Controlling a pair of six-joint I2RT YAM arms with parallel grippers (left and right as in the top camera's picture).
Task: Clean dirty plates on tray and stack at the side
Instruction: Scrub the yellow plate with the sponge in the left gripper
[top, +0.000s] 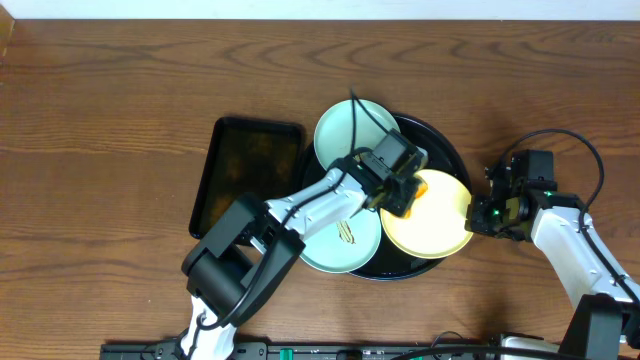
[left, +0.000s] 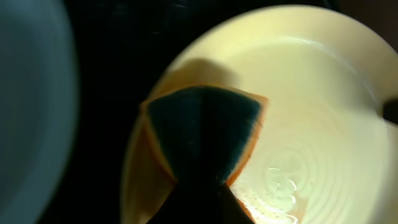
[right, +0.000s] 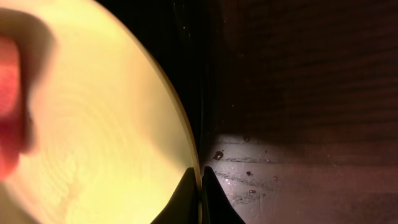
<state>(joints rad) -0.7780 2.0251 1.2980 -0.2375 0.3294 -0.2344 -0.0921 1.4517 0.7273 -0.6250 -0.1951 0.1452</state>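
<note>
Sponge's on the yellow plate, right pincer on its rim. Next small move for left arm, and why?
Probably sweep the sponge inward across the yellow plate: it sits near the plate's edge with most of the face uncovered, and the right pincer is shut on the opposite rim, so the plate looks braced.

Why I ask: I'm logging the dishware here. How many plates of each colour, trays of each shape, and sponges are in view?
mint-green plates: 2
yellow plate: 1
round black tray: 1
rectangular black tray: 1
sponge: 1
Total: 6
</note>
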